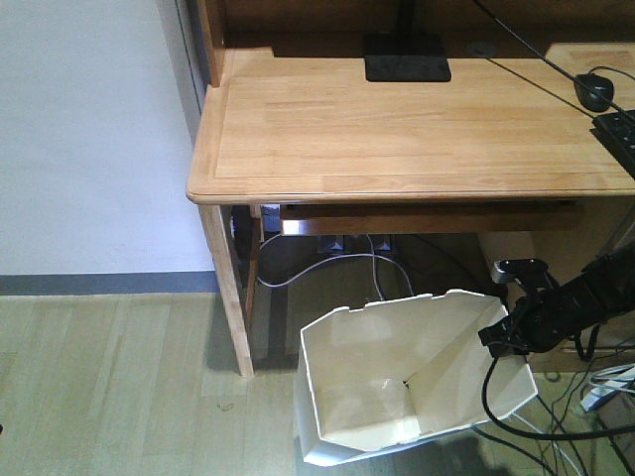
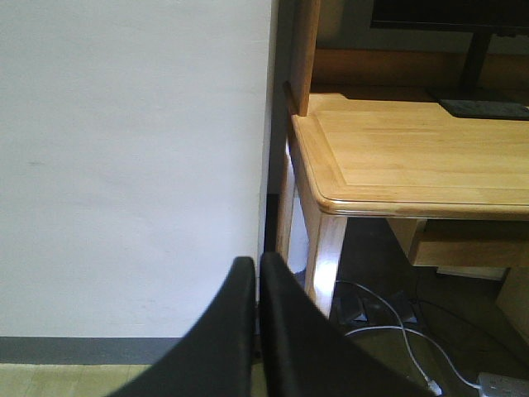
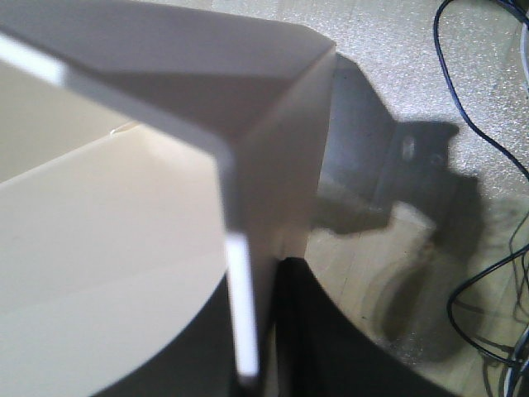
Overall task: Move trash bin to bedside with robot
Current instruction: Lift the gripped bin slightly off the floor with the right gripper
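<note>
The white faceted trash bin [image 1: 377, 382] stands on the wooden floor in front of the light wooden desk [image 1: 397, 129], its cream inside showing. My right gripper [image 1: 503, 335] is shut on the bin's right rim. In the right wrist view the thin wall [image 3: 124, 231] runs between the two black fingers [image 3: 331, 347], one inside and one outside, with the gripper [image 3: 256, 285] pinching it. My left gripper [image 2: 258, 266] is shut and empty, held in the air facing the white wall and the desk's left corner [image 2: 331, 194]. The bed is out of view.
Loose cables [image 1: 585, 421] and a power strip [image 1: 603, 393] lie on the floor right of the bin; more cables [image 3: 488, 273] show in the right wrist view. The desk leg [image 1: 230, 297] stands left of the bin. A monitor base [image 1: 407, 58], mouse [image 1: 595, 91] and keyboard [image 1: 620, 129] sit on the desk.
</note>
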You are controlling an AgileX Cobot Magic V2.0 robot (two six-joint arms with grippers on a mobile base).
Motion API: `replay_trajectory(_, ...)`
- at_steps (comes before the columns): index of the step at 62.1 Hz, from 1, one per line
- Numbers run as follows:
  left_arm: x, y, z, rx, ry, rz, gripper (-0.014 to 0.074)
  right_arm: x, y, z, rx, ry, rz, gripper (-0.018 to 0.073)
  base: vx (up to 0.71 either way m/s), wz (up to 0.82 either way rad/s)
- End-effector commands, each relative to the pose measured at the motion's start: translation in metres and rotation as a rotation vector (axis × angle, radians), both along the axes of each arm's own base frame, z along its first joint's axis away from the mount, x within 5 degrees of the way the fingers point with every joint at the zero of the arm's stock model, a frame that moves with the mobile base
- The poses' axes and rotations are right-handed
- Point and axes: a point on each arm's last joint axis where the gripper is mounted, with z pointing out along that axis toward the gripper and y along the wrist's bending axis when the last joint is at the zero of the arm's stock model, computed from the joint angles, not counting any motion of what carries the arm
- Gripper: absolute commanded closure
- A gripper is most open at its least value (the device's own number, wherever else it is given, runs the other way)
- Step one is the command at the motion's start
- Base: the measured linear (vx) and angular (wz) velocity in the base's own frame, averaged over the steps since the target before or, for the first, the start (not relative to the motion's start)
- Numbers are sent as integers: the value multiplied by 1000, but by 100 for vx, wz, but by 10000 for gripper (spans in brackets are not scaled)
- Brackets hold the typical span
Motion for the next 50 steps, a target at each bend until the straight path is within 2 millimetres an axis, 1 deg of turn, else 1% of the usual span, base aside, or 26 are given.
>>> replay_trajectory(1,0,0,3,-10,-72,4,602,7,14,34,196,-12,4,564,0,0)
replay_trajectory(12,0,0,3,-10,-72,4,602,6,16,35,223,-2,12,564,0,0)
replay_trajectory(50,0,0,3,-10,-72,4,602,6,16,35,223,-2,12,564,0,0)
